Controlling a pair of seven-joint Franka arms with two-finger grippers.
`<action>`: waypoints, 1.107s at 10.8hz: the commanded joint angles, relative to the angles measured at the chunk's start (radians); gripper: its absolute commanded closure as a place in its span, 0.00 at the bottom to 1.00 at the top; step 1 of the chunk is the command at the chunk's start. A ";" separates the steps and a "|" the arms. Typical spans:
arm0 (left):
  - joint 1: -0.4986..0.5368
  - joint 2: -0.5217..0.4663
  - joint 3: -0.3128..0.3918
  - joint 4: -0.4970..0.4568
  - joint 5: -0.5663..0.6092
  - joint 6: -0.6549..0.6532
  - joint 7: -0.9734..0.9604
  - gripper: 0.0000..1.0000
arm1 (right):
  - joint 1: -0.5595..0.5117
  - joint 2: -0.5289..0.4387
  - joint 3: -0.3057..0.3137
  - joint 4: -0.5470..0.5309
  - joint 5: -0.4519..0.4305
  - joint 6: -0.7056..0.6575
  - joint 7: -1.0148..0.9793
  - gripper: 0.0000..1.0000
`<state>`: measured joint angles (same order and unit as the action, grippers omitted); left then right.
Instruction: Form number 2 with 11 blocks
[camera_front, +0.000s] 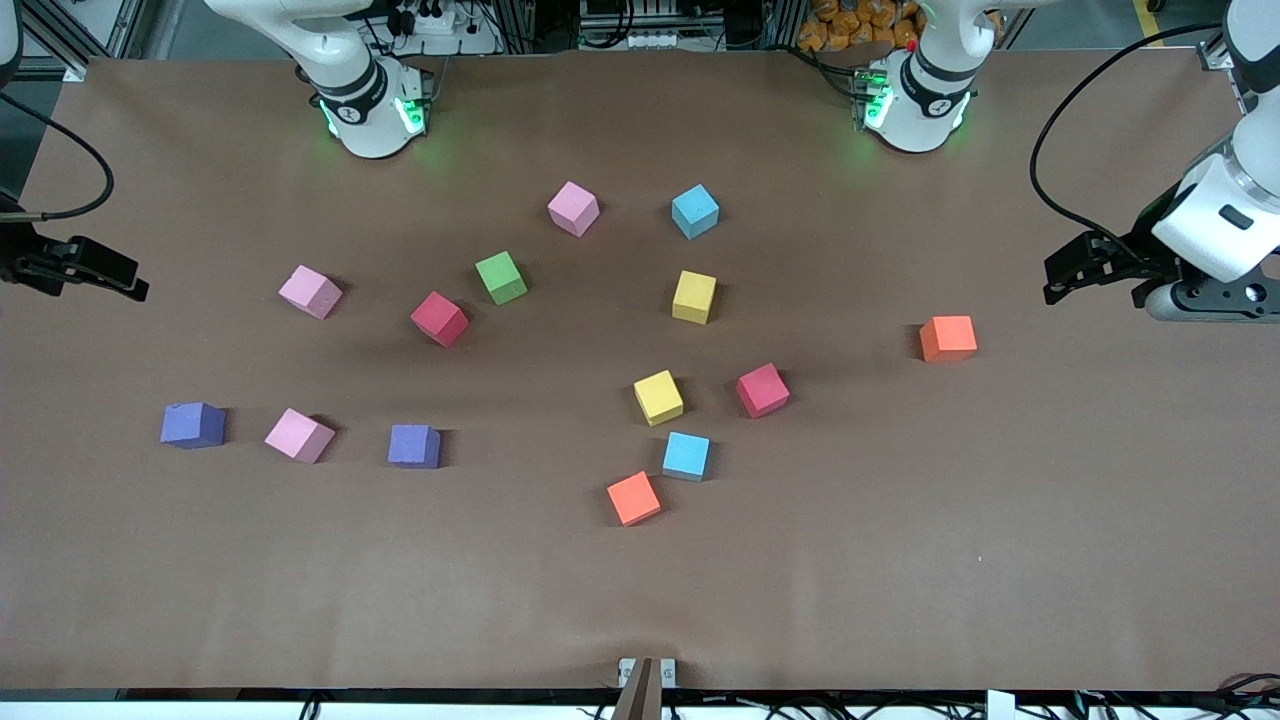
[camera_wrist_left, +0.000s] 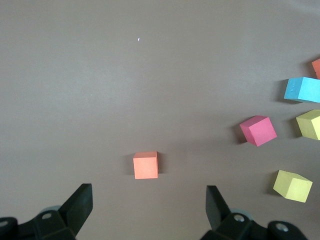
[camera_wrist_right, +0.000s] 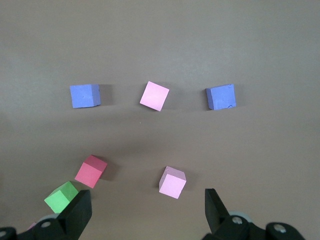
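Several blocks lie loose and apart on the brown table (camera_front: 1000, 520); no number 2 is in view. Toward the right arm's end are pink (camera_front: 310, 292), red (camera_front: 439, 319), green (camera_front: 500, 277), purple (camera_front: 193, 425) and purple (camera_front: 414, 446) blocks. Midway are yellow (camera_front: 658, 397), red (camera_front: 762, 390), light blue (camera_front: 686, 456) and orange (camera_front: 633, 498) ones. A lone orange block (camera_front: 947, 338) (camera_wrist_left: 145, 165) lies just ahead of my open, empty left gripper (camera_front: 1062, 275) (camera_wrist_left: 148, 200). My right gripper (camera_front: 125, 275) (camera_wrist_right: 147, 202) hangs open and empty, a pink block (camera_wrist_right: 172, 182) ahead of it.
More blocks lie closer to the arm bases: pink (camera_front: 573, 208), light blue (camera_front: 695, 211) and yellow (camera_front: 694, 297). Another pink block (camera_front: 299, 435) sits between the two purple ones. Bare table runs along the edge nearest the front camera.
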<state>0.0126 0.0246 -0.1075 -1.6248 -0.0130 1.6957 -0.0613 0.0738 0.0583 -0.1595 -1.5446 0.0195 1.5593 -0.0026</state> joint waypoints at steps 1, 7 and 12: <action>0.010 -0.005 -0.003 -0.004 -0.015 0.009 -0.006 0.00 | -0.003 -0.003 0.002 0.006 0.000 -0.013 -0.007 0.00; 0.012 -0.005 -0.001 -0.004 -0.015 0.009 -0.006 0.00 | -0.003 -0.002 0.002 0.000 0.000 -0.013 -0.007 0.00; 0.015 -0.005 -0.001 -0.004 -0.016 0.002 -0.006 0.00 | 0.006 0.003 0.003 -0.002 0.000 -0.012 -0.007 0.00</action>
<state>0.0187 0.0247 -0.1073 -1.6248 -0.0130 1.6956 -0.0613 0.0766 0.0626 -0.1574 -1.5453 0.0196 1.5543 -0.0027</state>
